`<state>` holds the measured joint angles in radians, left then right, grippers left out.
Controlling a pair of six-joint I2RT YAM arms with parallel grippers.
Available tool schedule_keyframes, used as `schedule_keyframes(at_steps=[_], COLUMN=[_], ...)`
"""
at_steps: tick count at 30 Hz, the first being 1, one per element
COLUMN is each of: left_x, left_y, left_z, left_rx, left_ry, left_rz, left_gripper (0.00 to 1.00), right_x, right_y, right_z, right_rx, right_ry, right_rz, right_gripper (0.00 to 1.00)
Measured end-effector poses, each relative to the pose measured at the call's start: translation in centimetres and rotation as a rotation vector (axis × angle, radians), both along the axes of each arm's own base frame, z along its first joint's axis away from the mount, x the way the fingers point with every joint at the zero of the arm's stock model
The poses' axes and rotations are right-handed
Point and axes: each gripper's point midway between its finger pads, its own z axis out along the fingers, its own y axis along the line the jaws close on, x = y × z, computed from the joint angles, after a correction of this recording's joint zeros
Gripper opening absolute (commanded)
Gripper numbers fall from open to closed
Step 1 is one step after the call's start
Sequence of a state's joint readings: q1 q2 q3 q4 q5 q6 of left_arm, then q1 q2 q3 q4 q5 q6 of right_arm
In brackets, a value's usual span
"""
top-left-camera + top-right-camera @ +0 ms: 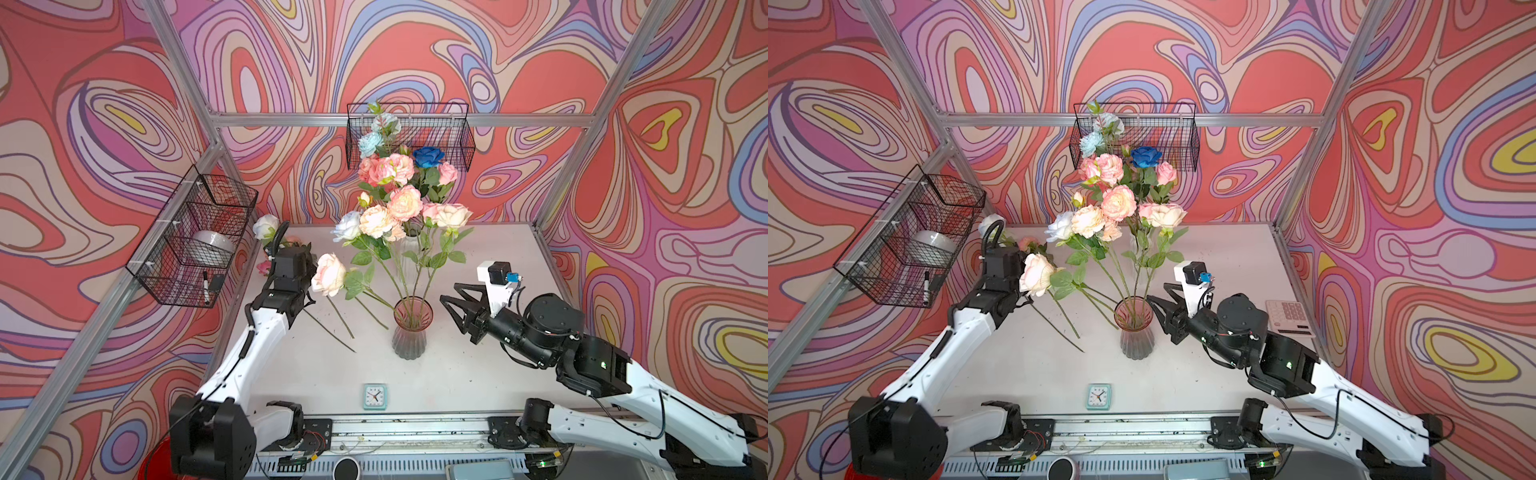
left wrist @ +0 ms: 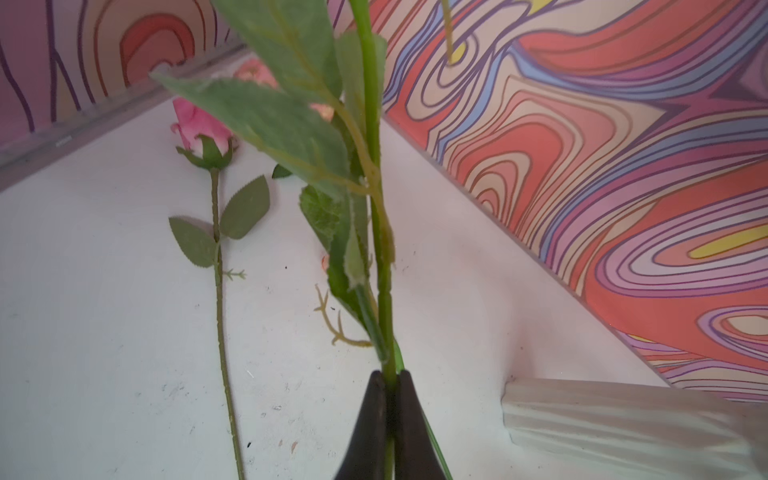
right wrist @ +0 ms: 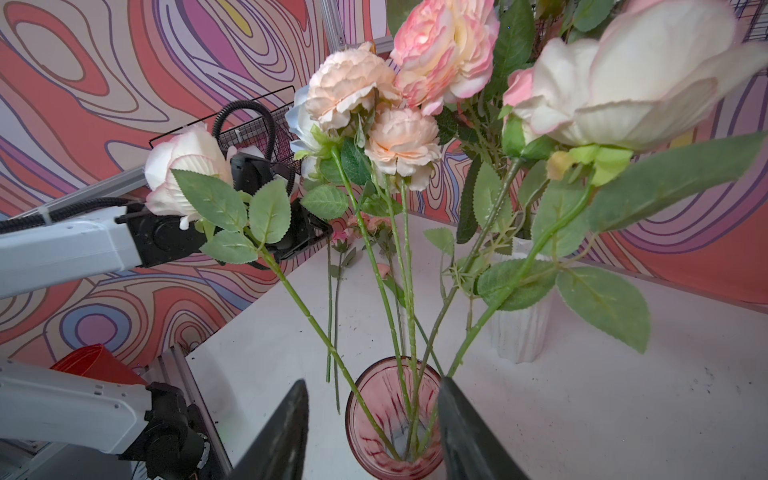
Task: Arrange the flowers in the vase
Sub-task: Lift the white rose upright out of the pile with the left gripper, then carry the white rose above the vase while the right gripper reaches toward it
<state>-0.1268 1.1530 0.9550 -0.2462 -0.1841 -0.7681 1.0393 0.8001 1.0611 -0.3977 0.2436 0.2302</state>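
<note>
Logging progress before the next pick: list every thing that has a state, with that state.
left gripper, shut on a green stem
right gripper, open, empty, close to the pink vase
pink vase, upright, several stems inside
white vase, upright, flowers inside
pink rose, lying on the table, outside both vases

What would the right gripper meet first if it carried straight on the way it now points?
Probably the pink vase: the open right gripper points at its rim, seen between the jaws in the right wrist view. Height is unclear, so it might hit the flower stems above instead.
</note>
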Motion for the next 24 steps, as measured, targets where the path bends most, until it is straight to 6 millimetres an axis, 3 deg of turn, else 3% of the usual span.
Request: schedule_keyframes(at_steps=[5,10,15,19,24], left_x=[-3.3,-9.2,-15.7,-20.0,-23.3], left_y=[0.1,0.0,-0.5,-1.8,-4.9], left_z=[7.4,15.7,22.6,26.7,29.1], left_rx=[0.001,-0.013,-0.019,-0.011,-0.009], left_ry=[-0.182,-0.397,-0.589,-0.699,-0.779], left_rz=[-0.028,-0.082,-0.166,-0.276,-0.484], left_gripper=[0.00,0.00,0.00,0.00,0.00], right_x=[0.0,-0.4,-0.6,-0.8,-1.7], right_y=[0.0,0.2,1.4,3.0,6.0], right_z=[0.2,1.4,2.1,2.8,5.2], right_rx=[0.004,0.026,0.033,0.035,0.055], right_ry=[-0.002,-0.011,-0.010,-0.002,-0.003], right_rz=[0.001,0.025,0.070,0.132,0.264], right_gripper=[0.53,0.54,0.55,0.59,0.61])
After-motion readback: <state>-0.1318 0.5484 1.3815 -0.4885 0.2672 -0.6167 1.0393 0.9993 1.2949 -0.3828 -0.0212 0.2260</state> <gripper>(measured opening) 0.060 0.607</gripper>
